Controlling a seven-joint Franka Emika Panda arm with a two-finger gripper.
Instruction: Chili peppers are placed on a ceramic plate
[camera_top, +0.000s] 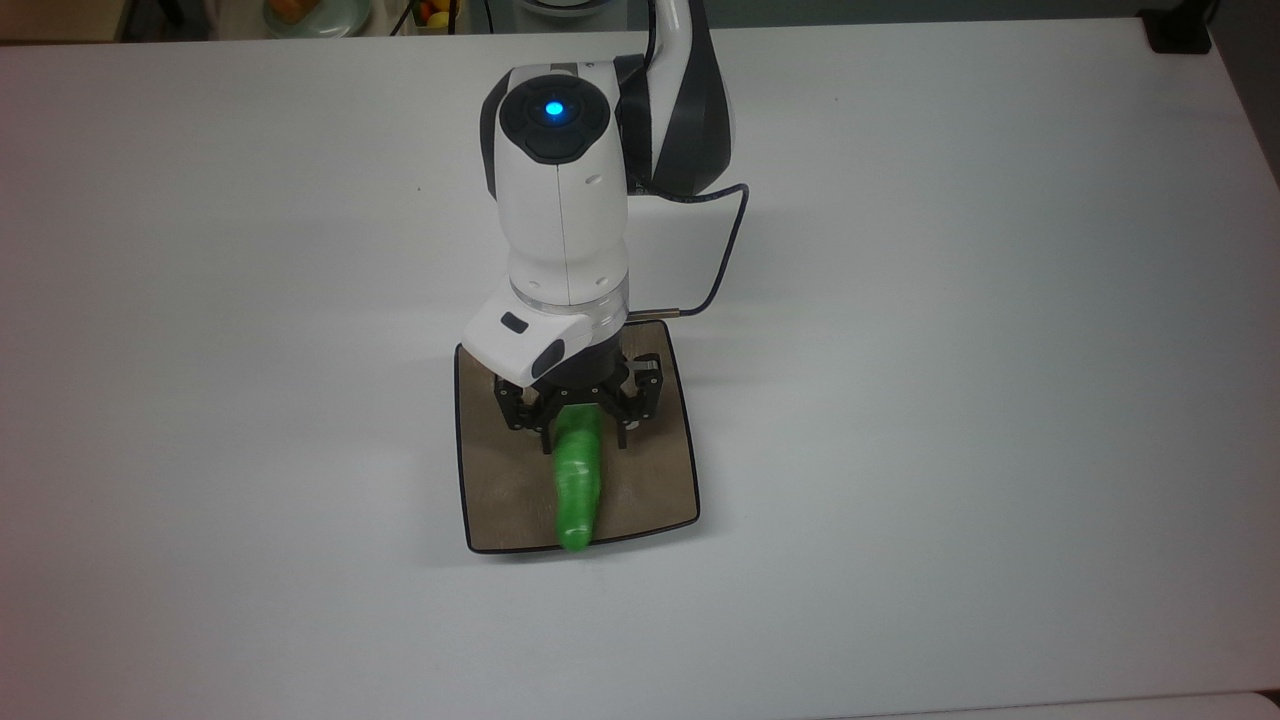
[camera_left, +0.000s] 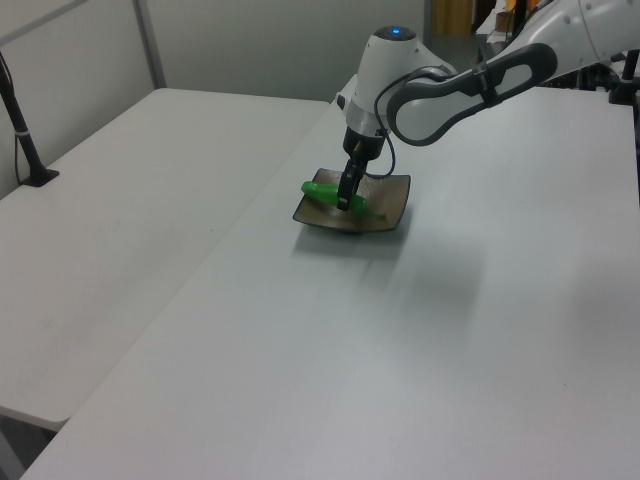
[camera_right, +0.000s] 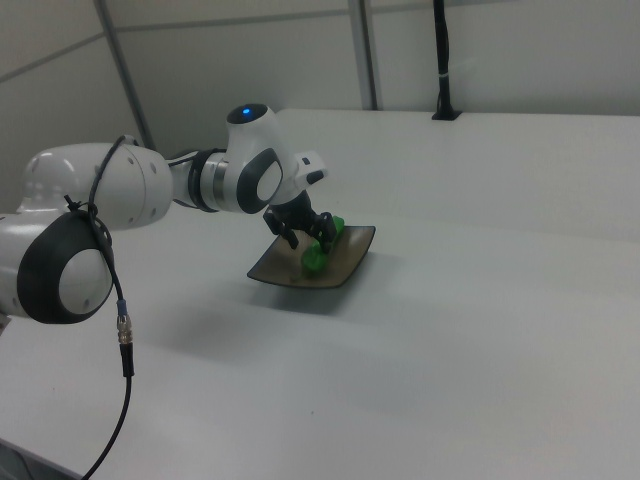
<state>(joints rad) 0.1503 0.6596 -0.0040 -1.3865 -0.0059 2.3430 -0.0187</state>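
The green chili pepper (camera_top: 578, 482) lies lengthwise on the square tan-brown plate (camera_top: 500, 490), its tip reaching the plate's near rim in the top view. My gripper (camera_top: 583, 430) stands just over the pepper's stem end, open, with a finger on each side and a gap to the pepper. In the left view the pepper (camera_left: 320, 190) rests across the plate (camera_left: 388, 207) beneath the gripper (camera_left: 346, 200). The right view has the pepper (camera_right: 317, 257) on the plate (camera_right: 348, 262) under the gripper (camera_right: 308, 237). The stem is hidden by the gripper in the top view only.
The plate sits mid-table on a wide white tabletop (camera_top: 950, 400). A thin dark cable (camera_top: 728, 235) loops off the arm's wrist. A black clamp (camera_top: 1180, 30) sits at the far right corner in the top view. A second white table (camera_left: 120, 200) adjoins in the left view.
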